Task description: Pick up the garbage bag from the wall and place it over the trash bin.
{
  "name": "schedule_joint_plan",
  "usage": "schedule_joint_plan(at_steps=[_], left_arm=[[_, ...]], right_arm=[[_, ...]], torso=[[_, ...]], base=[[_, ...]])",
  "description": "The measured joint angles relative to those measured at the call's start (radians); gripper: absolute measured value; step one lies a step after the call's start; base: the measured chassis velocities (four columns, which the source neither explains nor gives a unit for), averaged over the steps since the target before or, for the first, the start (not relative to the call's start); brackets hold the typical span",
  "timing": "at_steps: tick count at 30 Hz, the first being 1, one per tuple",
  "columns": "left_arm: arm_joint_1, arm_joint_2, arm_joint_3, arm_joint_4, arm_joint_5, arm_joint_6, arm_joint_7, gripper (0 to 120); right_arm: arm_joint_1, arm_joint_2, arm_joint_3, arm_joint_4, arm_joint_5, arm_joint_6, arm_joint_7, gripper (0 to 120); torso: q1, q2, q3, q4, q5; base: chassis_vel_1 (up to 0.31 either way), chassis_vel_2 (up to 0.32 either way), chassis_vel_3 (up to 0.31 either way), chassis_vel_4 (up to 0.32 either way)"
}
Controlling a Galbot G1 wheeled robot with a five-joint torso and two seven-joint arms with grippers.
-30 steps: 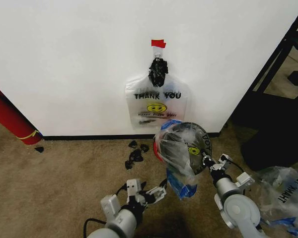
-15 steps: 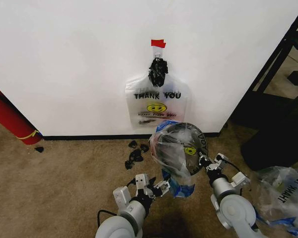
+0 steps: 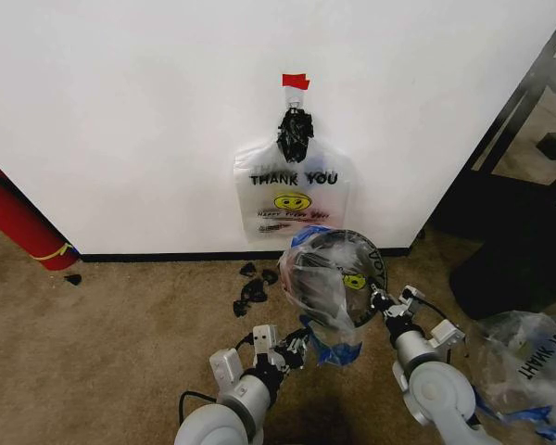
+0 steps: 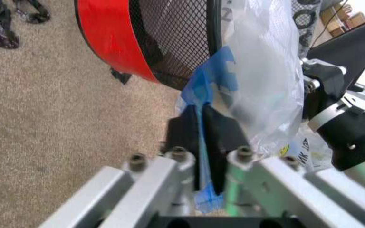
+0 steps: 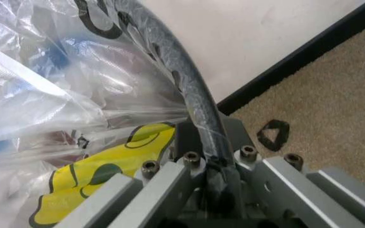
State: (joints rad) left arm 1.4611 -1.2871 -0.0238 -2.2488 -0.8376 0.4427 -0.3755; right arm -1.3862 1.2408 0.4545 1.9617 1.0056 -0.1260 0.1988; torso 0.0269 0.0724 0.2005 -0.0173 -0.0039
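My left claw (image 4: 200,142) is pinched tight on the blue bottom edge of the garbage bag (image 3: 326,278). It has crept a bit closer to the bag than half a second ago. Just past it, the red trash bin (image 4: 116,40) stands upright on the carpet (image 3: 111,334), with the bag pulled over its mouth and dark mesh inside. My right claw (image 5: 206,156) bites the bin's black rim through the plastic, as before. Behind hangs the white bag (image 3: 293,197) on the wall (image 3: 130,120).

left pincer (image 4: 201,137) clamped, right pincer (image 5: 209,142) clamped, both arms raised forward
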Motion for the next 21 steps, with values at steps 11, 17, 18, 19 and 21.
schedule_joint_plan(at_steps=[11, 17, 18, 19, 21], left_arm=[[0.026, 0.025, -0.018, -0.038, 0.003, -0.002, -0.002, 0], [0.034, 0.030, -0.023, -0.055, -0.001, -0.003, 0.001, 18], [0.035, 0.030, -0.023, -0.056, -0.003, -0.003, 0.001, 21], [0.035, 0.030, -0.021, -0.058, -0.004, -0.003, 0.001, 26], [0.036, 0.029, -0.015, -0.061, -0.008, -0.003, 0.002, 34]], right_arm=[[-0.008, 0.011, 0.008, 0.010, -0.013, -0.001, 0.002, 0], [-0.006, 0.028, -0.003, 0.006, -0.032, -0.001, 0.003, 0], [-0.005, 0.031, -0.005, 0.004, -0.035, -0.001, 0.003, 0], [-0.003, 0.035, -0.007, 0.001, -0.038, -0.001, 0.004, 0], [-0.002, 0.040, -0.009, -0.002, -0.045, -0.001, 0.004, 0]], torso=[[0.000, 0.000, 0.000, 0.0000, 0.0000], [0.000, 0.000, 0.000, 0.0000, -0.0001], [0.000, 0.000, 0.000, 0.0000, -0.0001], [0.000, 0.000, 0.000, 0.0000, 0.0000], [0.000, 0.000, 0.000, 0.0000, 0.0000]], base=[[0.000, 0.000, 0.000, 0.000], [0.000, 0.000, 0.000, 0.000], [0.000, 0.000, 0.000, 0.000], [0.000, 0.000, 0.000, 0.000], [0.000, 0.000, 0.000, 0.000]])
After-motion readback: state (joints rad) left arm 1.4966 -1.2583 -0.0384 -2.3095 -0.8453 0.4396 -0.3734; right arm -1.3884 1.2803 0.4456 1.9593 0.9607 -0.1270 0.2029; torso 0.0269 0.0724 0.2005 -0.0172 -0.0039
